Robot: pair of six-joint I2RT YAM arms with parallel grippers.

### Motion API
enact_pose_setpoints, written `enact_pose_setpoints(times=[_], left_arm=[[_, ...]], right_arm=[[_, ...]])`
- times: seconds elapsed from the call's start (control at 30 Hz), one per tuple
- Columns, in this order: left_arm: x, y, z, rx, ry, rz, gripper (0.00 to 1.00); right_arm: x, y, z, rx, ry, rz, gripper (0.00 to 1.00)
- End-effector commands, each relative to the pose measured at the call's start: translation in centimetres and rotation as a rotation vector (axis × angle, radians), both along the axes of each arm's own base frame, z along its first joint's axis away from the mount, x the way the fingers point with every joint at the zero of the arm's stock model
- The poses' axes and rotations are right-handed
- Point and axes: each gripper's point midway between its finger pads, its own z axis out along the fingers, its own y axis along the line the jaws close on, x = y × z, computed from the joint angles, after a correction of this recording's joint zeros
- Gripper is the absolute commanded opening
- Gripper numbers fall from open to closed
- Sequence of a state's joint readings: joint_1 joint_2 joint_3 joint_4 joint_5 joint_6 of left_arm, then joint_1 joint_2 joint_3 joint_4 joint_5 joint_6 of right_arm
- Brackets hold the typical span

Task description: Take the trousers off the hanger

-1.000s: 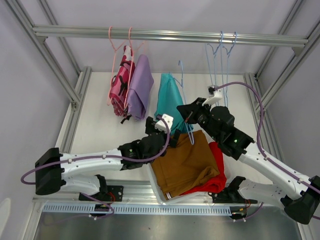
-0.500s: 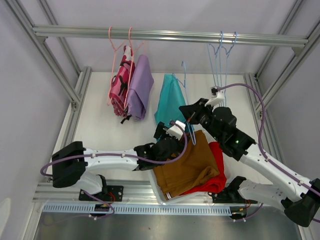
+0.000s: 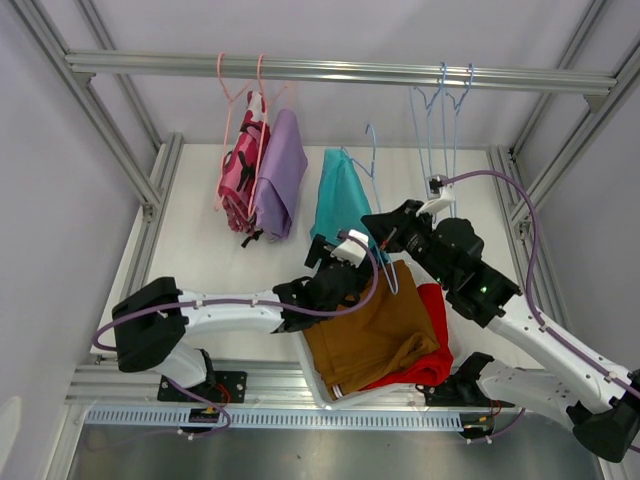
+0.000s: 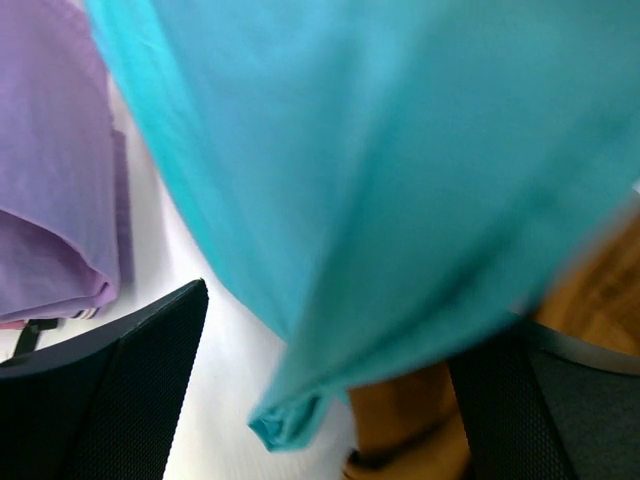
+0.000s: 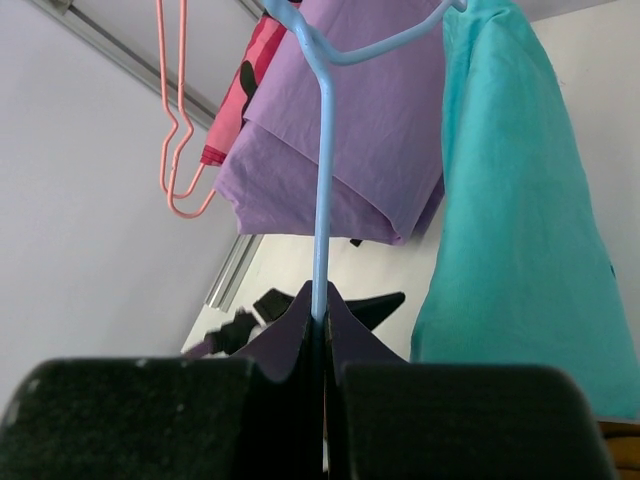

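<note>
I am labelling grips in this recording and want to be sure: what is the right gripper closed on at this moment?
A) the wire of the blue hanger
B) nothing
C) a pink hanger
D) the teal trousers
A: in the right wrist view the right gripper pinches the straight wire of the blue hanger, and the teal trousers hang beside it, outside the grip.

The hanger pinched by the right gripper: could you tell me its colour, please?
The hanger is light blue, clearest in the right wrist view.

Teal trousers (image 3: 338, 200), lilac trousers (image 3: 280, 175), pink-camouflage trousers (image 3: 238, 170), mustard-brown trousers (image 3: 372, 332), red trousers (image 3: 437, 335), blue hanger (image 5: 323, 200).
</note>
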State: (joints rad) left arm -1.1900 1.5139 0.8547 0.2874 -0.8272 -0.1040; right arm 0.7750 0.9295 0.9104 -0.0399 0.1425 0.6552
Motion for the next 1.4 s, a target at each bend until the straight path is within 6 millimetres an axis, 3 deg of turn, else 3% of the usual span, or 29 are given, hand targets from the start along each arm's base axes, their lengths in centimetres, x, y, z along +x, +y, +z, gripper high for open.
enact_pose_setpoints(times=[0.0, 0.37, 0.7, 1.13, 1.17, 1.2, 1.37], left_arm=[[1.6, 0.7, 1.4, -0.062, -0.031, 0.047, 0.97], [2.4, 1.5, 1.6, -0.088, -0.044, 0.065, 0.96], [2.4, -0.2, 3.6, -0.158, -0.051, 0.011, 0.95], [1.5, 1.3, 6.5, -0.188, -0.083, -0.013, 0.98], [1.7, 1.0, 7.6, -0.209, -0.095, -0.014, 0.98], [1.6, 1.3, 6.3, -0.175, -0.083, -0.013, 0.98], [1.8, 0.9, 5.6, -0.166, -0.075, -0.012, 0.98]], right_arm=[[-0.6, -0.6, 4.5, 0.092, -0.120, 0.004, 0.00], [-0.6, 0.7, 2.2, 0.096, -0.081, 0.050, 0.00], [-0.4, 1.2, 1.1, 0.093, -0.064, 0.059, 0.00], [0.4, 1.9, -0.1, 0.067, -0.052, 0.061, 0.00], [0.4, 1.9, -0.1, 0.070, -0.053, 0.062, 0.00], [0.3, 2.0, -0.1, 0.072, -0.053, 0.067, 0.00], [0.3, 2.1, -0.2, 0.069, -0.049, 0.070, 0.00]])
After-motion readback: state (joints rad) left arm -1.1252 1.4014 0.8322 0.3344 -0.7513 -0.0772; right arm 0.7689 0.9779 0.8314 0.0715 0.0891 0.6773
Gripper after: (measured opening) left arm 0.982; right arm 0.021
